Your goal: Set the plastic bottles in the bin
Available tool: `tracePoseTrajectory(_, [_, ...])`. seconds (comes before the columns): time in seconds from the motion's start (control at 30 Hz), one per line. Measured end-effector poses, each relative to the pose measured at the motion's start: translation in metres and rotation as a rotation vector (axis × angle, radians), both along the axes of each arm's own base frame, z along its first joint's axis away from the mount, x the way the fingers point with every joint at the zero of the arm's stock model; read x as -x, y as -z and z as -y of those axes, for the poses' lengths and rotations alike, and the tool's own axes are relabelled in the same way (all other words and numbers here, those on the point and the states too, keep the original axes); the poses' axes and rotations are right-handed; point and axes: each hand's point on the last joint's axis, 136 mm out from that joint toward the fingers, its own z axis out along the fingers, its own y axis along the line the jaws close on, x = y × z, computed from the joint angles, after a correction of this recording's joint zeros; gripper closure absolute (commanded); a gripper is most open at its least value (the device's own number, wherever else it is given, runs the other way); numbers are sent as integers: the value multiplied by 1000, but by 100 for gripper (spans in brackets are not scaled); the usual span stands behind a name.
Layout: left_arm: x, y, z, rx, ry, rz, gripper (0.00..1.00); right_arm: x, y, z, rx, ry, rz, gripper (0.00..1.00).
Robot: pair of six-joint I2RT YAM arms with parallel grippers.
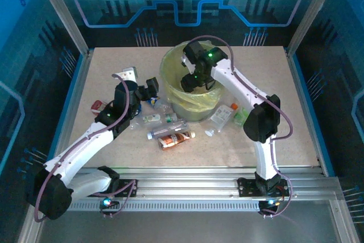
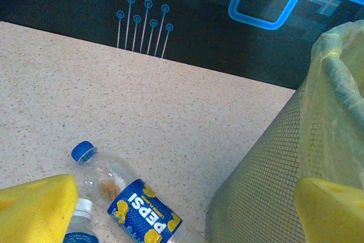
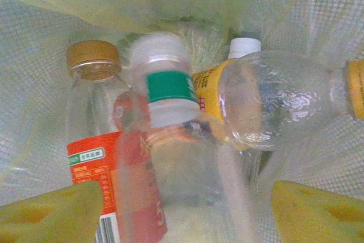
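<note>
The right hand (image 1: 193, 79) hangs over the mouth of the bin (image 1: 168, 71), which stands in its yellow-green liner at the middle of the surface (image 1: 296, 135). In the right wrist view its yellow pads (image 3: 51, 214) stand wide apart, open and gripping nothing. A blurred bottle with a white cap and green band (image 3: 164, 86) sits between them with a gap on each side. Beneath it, inside the bin, lie a brown-capped bottle with a red label (image 3: 91, 152) and a yellow-labelled bottle (image 3: 267, 98). The left hand (image 1: 151, 88) is just left of the bin, also open and empty. Under it a Pepsi bottle (image 2: 139, 206) with a blue cap lies on the surface near the bin's mesh wall. More plastic bottles (image 1: 165, 122) lie scattered in front of the bin, among them one with a red-brown label (image 1: 175, 139), and a green one (image 1: 241, 115) lies to the bin's right.
</note>
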Motion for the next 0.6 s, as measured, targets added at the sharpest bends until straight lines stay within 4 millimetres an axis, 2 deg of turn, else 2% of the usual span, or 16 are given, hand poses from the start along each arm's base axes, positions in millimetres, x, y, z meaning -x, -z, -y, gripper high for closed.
tracePoseTrajectory(0.13, [0,0,0,0,0,0,1,-1,0,0,-6,11,1,6])
tracePoseTrajectory(0.17, [0,0,0,0,0,0,1,-1,0,0,-6,11,0,0])
tracePoseTrajectory(0.47, [0,0,0,0,-1,0,1,0,-3,1,-7,19,8,0])
tracePoseTrajectory(0.6, [0,0,0,0,-2,0,1,1,-23,3,-29,25,48,0])
